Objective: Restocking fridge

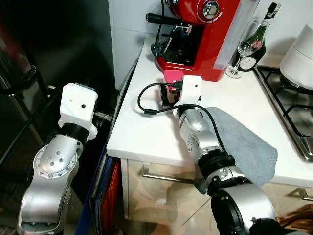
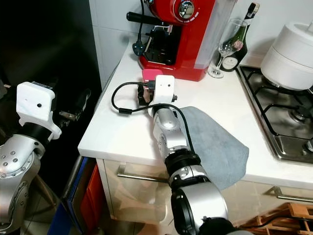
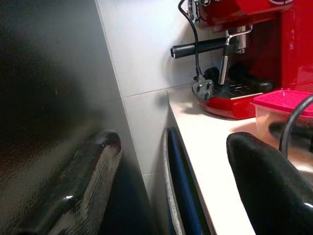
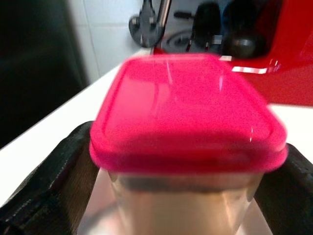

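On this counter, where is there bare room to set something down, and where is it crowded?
Bare white counter lies along the front edge, between the counter's left edge and the grey cloth. Another bare strip runs between the cloth and the hob. The back is crowded: red coffee machine, wine glass, bottle, and the pink-lidded container between the right gripper's fingers.

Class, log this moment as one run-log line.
right claw: around pink-lidded container on counter | left claw: open, idle beside counter

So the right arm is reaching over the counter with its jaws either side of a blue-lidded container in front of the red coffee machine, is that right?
Not quite: the container has a pink lid, not blue, as the right wrist view shows. The rest holds: the right gripper reaches over the counter, its jaws either side of the container, just in front of the red coffee machine.
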